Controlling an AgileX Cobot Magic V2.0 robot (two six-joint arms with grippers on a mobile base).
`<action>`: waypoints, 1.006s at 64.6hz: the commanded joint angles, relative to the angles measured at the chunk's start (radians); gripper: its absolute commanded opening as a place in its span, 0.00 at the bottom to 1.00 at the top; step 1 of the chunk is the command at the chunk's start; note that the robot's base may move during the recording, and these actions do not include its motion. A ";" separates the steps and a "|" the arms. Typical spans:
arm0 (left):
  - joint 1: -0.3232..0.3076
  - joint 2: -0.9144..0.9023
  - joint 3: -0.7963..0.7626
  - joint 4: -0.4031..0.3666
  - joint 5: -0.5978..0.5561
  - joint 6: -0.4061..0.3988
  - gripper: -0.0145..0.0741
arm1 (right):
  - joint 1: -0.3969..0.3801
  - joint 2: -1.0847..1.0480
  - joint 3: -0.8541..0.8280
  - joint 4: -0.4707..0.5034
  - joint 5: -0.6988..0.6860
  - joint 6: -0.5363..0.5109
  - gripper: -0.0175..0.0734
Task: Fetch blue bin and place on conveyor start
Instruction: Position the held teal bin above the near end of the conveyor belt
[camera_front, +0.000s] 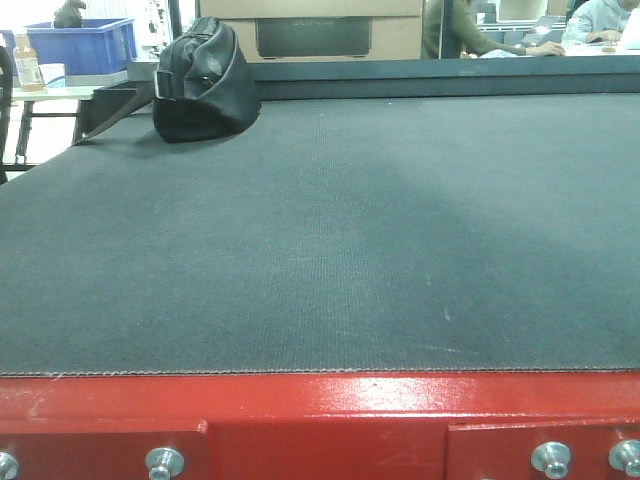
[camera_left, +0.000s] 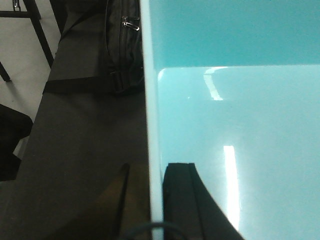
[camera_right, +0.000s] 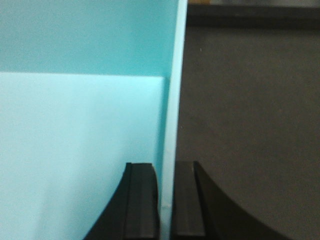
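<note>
The blue bin fills about the right half of the left wrist view, showing its pale aqua inside and white left rim. My left gripper is shut on that rim, with one finger inside and one outside. In the right wrist view my right gripper is shut on the right rim of the blue bin in the same way. The dark grey belt lies under the bin on both sides. The front view shows the conveyor start with its red frame. The bin and both grippers are out of that view.
A black bag lies on the belt at the far left, close beside the bin's left wall. Behind the conveyor are a dark blue crate, a bottle, a cardboard box and seated people.
</note>
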 joint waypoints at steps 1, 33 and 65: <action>-0.004 -0.009 -0.006 -0.004 -0.058 0.003 0.04 | 0.003 -0.013 -0.012 0.011 -0.082 -0.012 0.01; -0.004 -0.009 -0.006 -0.004 -0.058 0.003 0.04 | 0.003 -0.013 -0.012 0.011 -0.004 0.012 0.01; -0.004 -0.009 -0.006 -0.004 -0.058 0.003 0.04 | 0.003 -0.013 -0.012 0.018 -0.003 0.015 0.01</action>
